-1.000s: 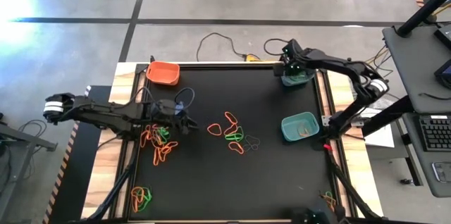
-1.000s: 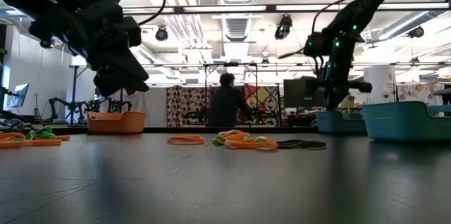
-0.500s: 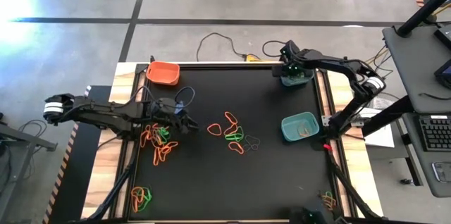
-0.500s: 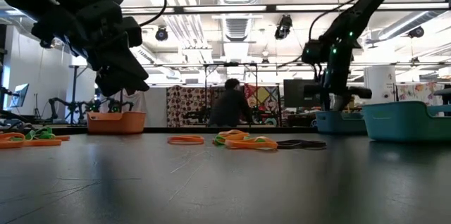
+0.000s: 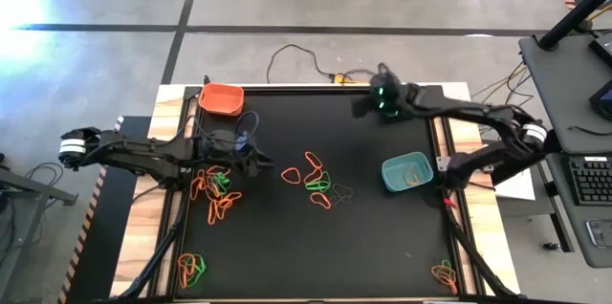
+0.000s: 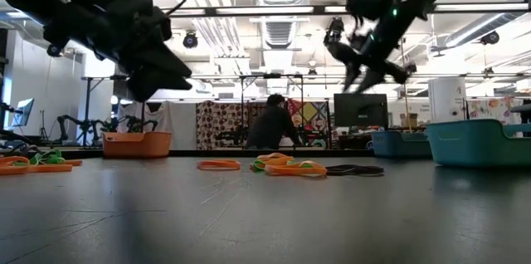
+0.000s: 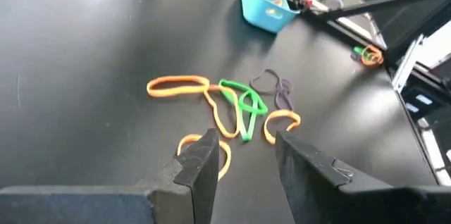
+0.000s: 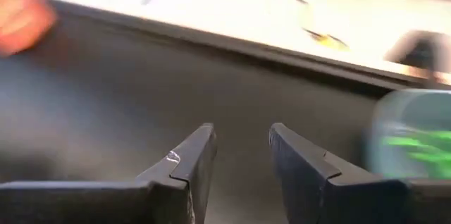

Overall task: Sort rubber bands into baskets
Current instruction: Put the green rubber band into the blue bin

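Seemingly, rubber bands [image 7: 239, 108] lie beyond the left jaws (parted, empty).

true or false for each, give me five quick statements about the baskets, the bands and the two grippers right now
1. The orange plastic basket sits at the table's far left corner. True.
2. The left gripper holds an orange band. False: its open fingers are empty, above the mat.
3. The teal plastic basket stands near the table's right edge. True.
4. The right gripper rests on the mat among the bands. False: it is raised near the far edge, open and empty.
5. A cluster of orange, green and dark rubber bands lies mid-table. True.
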Motion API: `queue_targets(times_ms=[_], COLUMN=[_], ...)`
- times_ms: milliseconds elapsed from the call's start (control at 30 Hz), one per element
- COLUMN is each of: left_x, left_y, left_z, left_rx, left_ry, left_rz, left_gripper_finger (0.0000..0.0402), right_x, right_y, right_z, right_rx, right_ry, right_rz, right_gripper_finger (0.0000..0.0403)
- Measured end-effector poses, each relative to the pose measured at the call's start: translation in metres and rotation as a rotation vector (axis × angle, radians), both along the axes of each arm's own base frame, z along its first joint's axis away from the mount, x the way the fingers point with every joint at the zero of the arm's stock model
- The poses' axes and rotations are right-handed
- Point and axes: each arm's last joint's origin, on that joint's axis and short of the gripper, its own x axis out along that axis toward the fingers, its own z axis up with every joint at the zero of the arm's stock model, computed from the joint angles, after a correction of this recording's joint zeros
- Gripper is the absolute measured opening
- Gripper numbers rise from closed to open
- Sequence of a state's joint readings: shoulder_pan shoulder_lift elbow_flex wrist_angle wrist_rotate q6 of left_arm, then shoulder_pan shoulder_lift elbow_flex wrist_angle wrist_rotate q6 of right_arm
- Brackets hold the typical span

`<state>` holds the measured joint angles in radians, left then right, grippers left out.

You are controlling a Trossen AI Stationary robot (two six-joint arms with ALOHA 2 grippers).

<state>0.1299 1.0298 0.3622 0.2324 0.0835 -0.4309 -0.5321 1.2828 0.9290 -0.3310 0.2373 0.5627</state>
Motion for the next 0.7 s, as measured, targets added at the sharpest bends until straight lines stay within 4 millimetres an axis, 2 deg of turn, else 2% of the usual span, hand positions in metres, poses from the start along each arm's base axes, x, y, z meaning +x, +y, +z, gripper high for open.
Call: queue_targets(times_ms=[167, 300, 400, 500, 700], left_x=[0.001, 0.004, 0.007, 0.01, 0.014], left_y=[-0.001, -0.001, 0.0, -0.001, -0.011], left_z=[0.0, -0.007, -0.015, -0.024, -0.038], left_rx=[-0.012, 0.022, 0.02, 0.004, -0.03], left_ry=[-0.01, 0.028, 0.071, 0.116, 0.185], left_rz=[-0.038, -0.057, -0.059, -0.062, -0.092], left_gripper_finger=[0.0126, 0.0126, 0.0126, 0.0126, 0.0126], right_x=[0.037, 0.056, 0.069, 0.079, 0.098], right_y=[0.071, 0.122, 0.148, 0.16, 0.153], right_z=[-0.011, -0.036, -0.056, -0.074, -0.098], right_rx=[-0.07, -0.07, -0.055, -0.04, 0.022], right_ry=[0.051, 0.148, 0.195, 0.258, 0.301], right_rz=[0.363, 0.587, 0.675, 0.713, 0.638], right_gripper_finger=[0.0121, 0.0122, 0.0129, 0.0135, 0.014])
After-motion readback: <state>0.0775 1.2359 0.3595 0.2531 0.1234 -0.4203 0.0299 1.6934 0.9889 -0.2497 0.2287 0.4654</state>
